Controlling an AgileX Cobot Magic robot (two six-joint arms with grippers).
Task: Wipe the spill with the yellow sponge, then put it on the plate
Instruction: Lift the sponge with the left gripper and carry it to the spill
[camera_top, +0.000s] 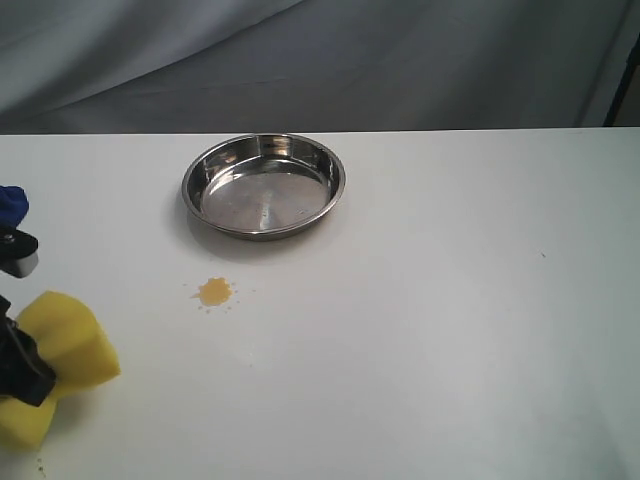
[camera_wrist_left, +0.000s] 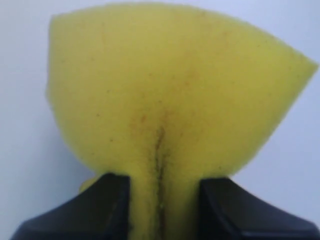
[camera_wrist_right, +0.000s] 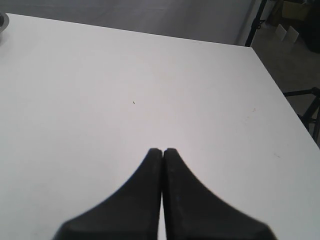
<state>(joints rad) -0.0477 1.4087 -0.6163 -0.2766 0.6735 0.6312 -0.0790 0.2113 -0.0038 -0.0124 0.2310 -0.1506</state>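
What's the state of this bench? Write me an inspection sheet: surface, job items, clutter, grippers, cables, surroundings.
Surface: white table, few tiny dark specks.
Job's things: spill unwiped, apart from the plate; plate empty; yellow sponge at the left edge, squeezed at its middle.
Clutter: blue part at left edge, cannot tell what.
Grippers: left gripper shut on the yellow sponge; right gripper shut, holding nothing.
Cables: nothing seen.
Surroundings: grey curtain behind; dark stand beside the table.

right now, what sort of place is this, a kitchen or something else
Probably a robot test bench in a lab or studio, not a kitchen: a plain white tabletop, a grey cloth backdrop behind it, and black metal stands beside it.
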